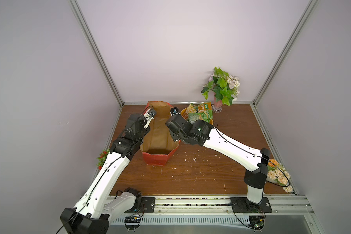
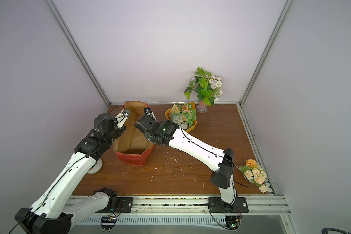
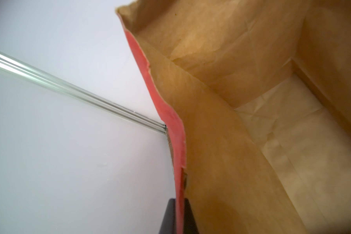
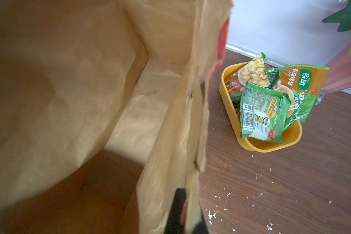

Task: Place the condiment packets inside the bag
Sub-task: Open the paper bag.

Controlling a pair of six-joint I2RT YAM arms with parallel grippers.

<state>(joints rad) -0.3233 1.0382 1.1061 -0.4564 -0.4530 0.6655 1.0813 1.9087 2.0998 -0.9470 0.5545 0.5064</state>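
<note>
The bag (image 1: 158,131) gapes wide, open clear down to its floor; left gripper (image 3: 179,216) and right gripper (image 4: 183,212) clamp opposite walls; the right arm (image 1: 231,144) overhangs the yellow tray's (image 4: 272,146) near side.

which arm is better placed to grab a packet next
Right, probably: the right gripper pinches the bag rim beside the yellow tray of condiment packets; the left gripper pinches the opposite rim, the bag standing between it and them.

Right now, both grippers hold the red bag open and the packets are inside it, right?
No. The packets lie in the yellow tray beside the bag, as the right wrist view shows. The left gripper and right gripper do hold it open.
</note>
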